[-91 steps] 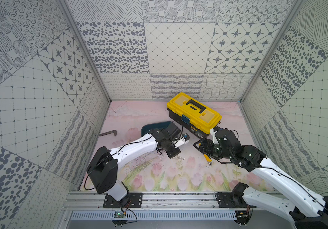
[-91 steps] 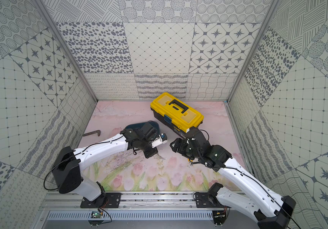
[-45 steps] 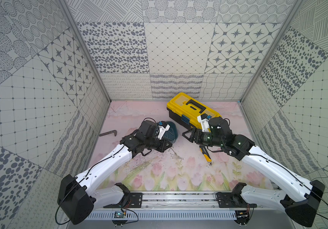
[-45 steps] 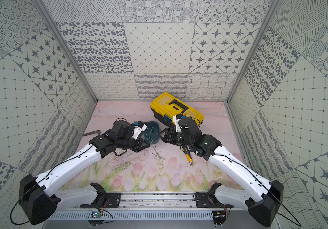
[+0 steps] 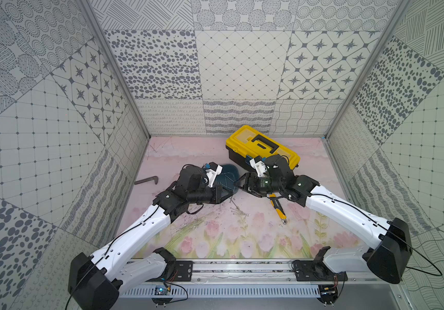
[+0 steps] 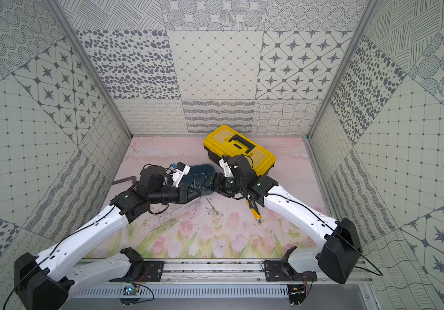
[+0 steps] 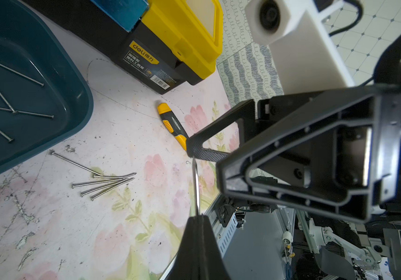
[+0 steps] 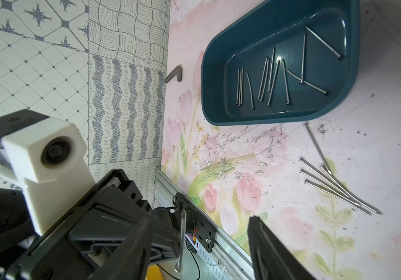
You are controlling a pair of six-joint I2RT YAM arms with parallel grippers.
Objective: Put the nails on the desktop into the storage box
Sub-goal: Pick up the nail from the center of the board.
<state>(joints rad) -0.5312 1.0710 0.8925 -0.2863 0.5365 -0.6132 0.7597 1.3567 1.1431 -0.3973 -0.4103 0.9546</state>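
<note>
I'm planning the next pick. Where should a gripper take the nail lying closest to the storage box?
Probably best to take the nail on its head-end half, coming straight down with jaws across the shaft. It lies flat on the desktop, and that half is clear, while its tip meets the fanned nails.

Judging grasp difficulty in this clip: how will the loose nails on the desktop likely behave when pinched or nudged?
Thin, round and flat on the desktop, the loose nails will probably roll or skid when nudged. Smooth metal shafts likely pivot in a pinch; the left gripper holds one nail only at its fingertips.
</note>
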